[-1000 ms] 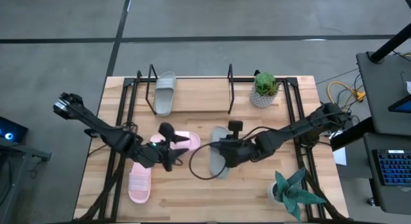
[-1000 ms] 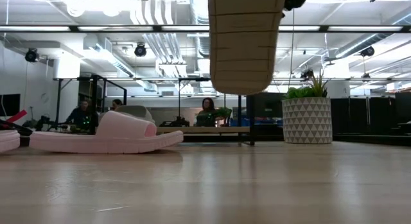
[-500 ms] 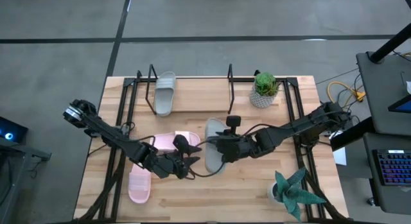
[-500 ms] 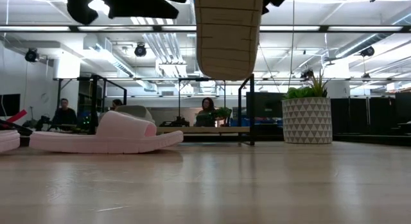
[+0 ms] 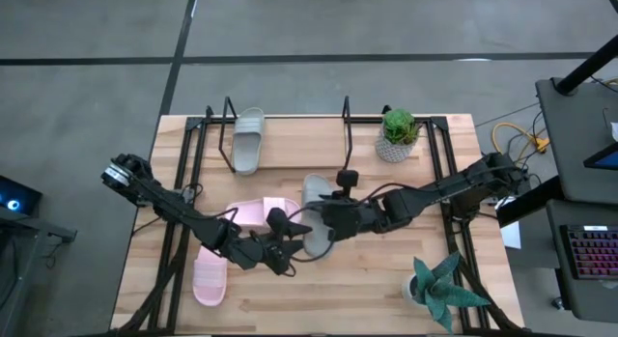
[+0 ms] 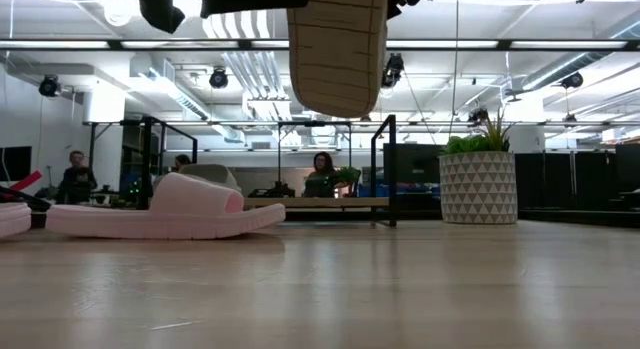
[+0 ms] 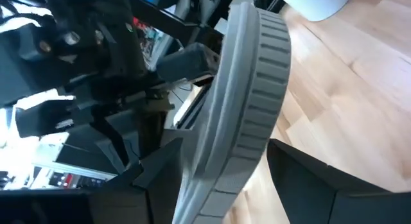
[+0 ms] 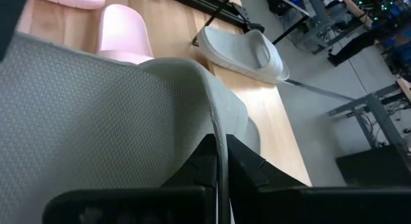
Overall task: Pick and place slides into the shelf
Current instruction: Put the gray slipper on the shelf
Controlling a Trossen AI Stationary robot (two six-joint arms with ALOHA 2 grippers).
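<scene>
table [image 5: 386,289]: shelf [image 5: 288,125]; two pink slides [image 5: 253,213] [image 5: 210,277]; two potted plants [image 5: 397,134] [image 5: 439,289]

An open-plan lab or office, probably: exposed ceiling ducts [image 6: 250,64], strip lights [image 6: 560,46], a concrete floor [image 5: 319,23], and a few people [image 6: 323,175], one of them standing.

The right tool [image 5: 328,219] gripped a grey slide [image 5: 315,213] at the desk's [image 5: 367,279] centre, with the left tool [image 5: 286,252] at its seven o'clock.
</scene>
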